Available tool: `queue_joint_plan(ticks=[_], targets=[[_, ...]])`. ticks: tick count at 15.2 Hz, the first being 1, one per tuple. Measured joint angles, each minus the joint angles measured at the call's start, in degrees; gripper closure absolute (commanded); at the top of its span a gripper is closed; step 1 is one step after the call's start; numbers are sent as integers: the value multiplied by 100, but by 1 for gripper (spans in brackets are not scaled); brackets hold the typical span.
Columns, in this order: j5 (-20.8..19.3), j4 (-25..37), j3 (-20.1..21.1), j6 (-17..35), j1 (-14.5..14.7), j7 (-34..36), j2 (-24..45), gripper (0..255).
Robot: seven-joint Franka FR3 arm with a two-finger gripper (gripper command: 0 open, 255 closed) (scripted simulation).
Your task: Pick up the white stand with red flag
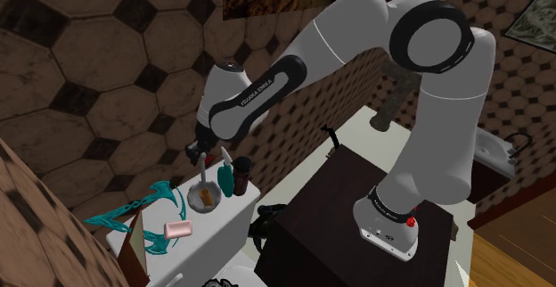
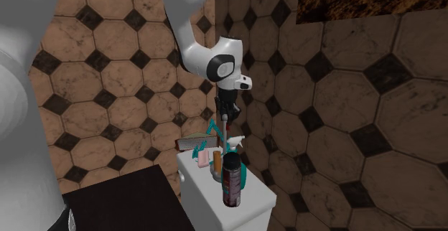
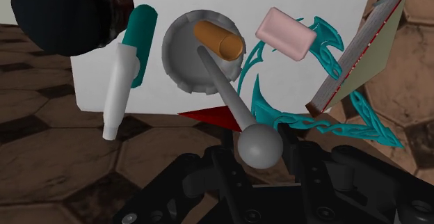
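The white stand with red flag is a grey-white round base (image 3: 179,62) on the white toilet tank lid (image 3: 320,0), with a thin pole that ends in a ball (image 3: 261,146). Its red flag (image 3: 209,115) hangs near the top of the pole. My black gripper (image 3: 261,154) is at the top of the pole, and its fingers close snugly on the ball from both sides. From the shoulder view the gripper (image 1: 201,154) hangs straight above the base (image 1: 203,197). The second exterior view has the gripper (image 2: 228,115) over the pole (image 2: 224,133).
An orange cylinder (image 3: 219,40) lies in the stand's base. Beside it on the lid are a teal and white spray bottle (image 3: 129,62), a dark can (image 3: 62,14), a pink soap bar (image 3: 284,33), a teal ornament (image 3: 327,45) and a leaning book (image 3: 362,49). Tiled walls stand close behind.
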Motion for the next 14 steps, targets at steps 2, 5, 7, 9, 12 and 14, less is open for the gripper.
queue_joint_plan(ticks=[2, 5, 7, 9, 12, 14], targets=[[-8, 8, -6, -104, -4, 18, -96, 255], [-27, 7, -16, -286, 13, 82, -285, 255], [-35, 7, -21, -416, 8, 107, -416, 255], [-42, 12, -25, -545, 3, 130, -540, 255], [-61, 54, -35, -755, 1, 176, -712, 255], [-66, 57, -36, -838, 0, 195, -793, 255]])
